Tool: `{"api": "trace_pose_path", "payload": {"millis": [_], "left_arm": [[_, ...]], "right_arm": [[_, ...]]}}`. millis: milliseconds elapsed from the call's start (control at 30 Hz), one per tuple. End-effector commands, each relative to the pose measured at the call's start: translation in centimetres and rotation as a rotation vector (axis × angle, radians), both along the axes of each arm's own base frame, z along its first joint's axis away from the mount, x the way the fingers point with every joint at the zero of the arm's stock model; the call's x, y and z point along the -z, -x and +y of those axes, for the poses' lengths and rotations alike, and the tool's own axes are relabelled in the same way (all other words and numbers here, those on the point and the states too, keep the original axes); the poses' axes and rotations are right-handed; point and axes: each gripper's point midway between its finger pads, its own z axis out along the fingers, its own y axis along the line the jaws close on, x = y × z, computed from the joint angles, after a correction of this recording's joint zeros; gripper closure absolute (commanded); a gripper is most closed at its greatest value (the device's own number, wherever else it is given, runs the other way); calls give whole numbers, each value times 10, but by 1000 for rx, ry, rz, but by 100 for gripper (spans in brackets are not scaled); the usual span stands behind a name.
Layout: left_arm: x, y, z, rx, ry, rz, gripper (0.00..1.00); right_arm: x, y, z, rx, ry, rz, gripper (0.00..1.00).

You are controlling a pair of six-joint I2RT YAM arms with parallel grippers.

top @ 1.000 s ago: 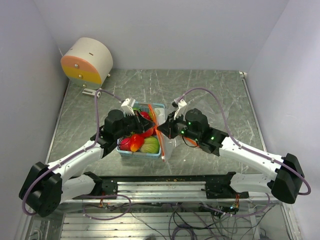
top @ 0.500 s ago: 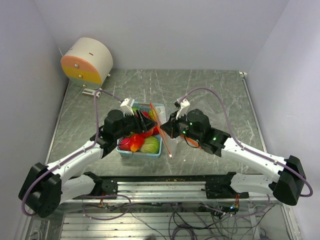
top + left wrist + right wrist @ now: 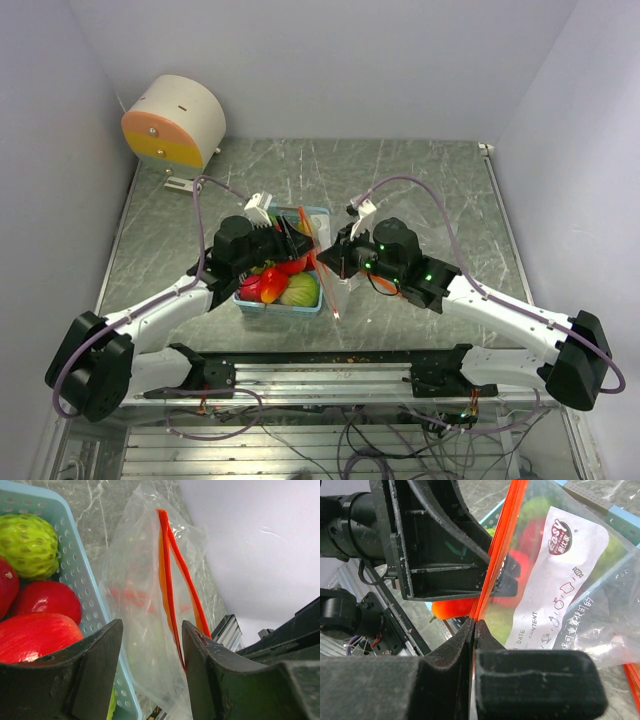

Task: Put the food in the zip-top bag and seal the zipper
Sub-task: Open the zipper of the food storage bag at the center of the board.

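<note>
Orange zipper point(image 3: 167, 587), clear bag point(image 3: 132, 630), blue basket point(image 3: 86, 592)

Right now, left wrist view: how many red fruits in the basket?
3 red fruits: one cut by the left edge, one against the basket wall, the biggest nearest, partly behind the left end effector. More may be hidden.

- Left arm point(image 3: 160, 310): base at 7 o'clock of top view, forearm reaching toward 1 o'clock.
- Left gripper point(image 3: 287, 238): fingers point(image 3: 90, 675) parted, jaws wide.
- Right arm point(image 3: 500, 310): base at 5 o'clock, reaching toward 10 o'clock, green lights lit near wrist.
- Right gripper point(image 3: 326, 262): fingers point(image 3: 445, 675) pressed together, pinching zipper point(image 3: 499, 545).
- Grippers near each other at centre, left at 9 o'clock of right.
</note>
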Motion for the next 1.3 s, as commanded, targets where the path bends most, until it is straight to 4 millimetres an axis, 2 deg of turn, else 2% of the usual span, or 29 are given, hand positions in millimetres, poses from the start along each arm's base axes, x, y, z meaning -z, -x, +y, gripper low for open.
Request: {"api": "trace_pose_path", "payload": {"millis": [0,67,133,200,233,267,433,600,700,733,800,867,933,967,1033,1133,1267], "left_arm": [[-25,-12,-6,-15,31,-68,39],[-25,-14,-8,-11,35,-68,44],[-23,-14,-11,-3,43,-63,55],[-21,-14,-12,5,47,-57,74],[-20,-13,-13,7,45,-53,87],[-18,-13,-12,9,40,-47,93],[-11,-9,-3,4,-61,-43,93],[-12,-9,25,-58,-262,-28,93],[-22,-9,34,-71,-327,-35,93],[-26,-10,34,-69,-333,-38,93],[-32,-11,32,-65,-325,-44,93],[-35,-11,28,-53,-307,-46,93],[-36,-13,24,-47,-296,-40,93],[-36,-14,23,-46,-292,-39,93],[-38,-16,20,-44,-281,-39,93],[-44,-19,15,-41,-255,-43,93],[-49,-23,9,-32,-242,-51,93]], "right_arm": [[-8,3,6,-42,-26,-26,100],[-8,3,7,-43,-26,-24,100],[-9,2,7,-34,-30,-27,100],[-11,-2,4,-2,-24,-29,100],[-12,-8,0,37,-17,-35,100],[-13,-12,-4,71,-10,-39,100],[-19,-37,-42,298,73,-80,100],[-27,-55,-93,554,182,-121,100],[-35,-60,-120,684,240,-141,100],[-40,-62,-123,702,248,-148,100],[-43,-62,-120,681,247,-161,100],[-50,-61,-107,615,214,-174,100],[-58,-54,-83,478,159,-185,97],[-71,-51,-71,418,122,-201,86],[-81,-46,-51,317,97,-207,71],[-82,-43,-34,267,112,-194,59],[-81,-43,-20,253,133,-186,51]]}}
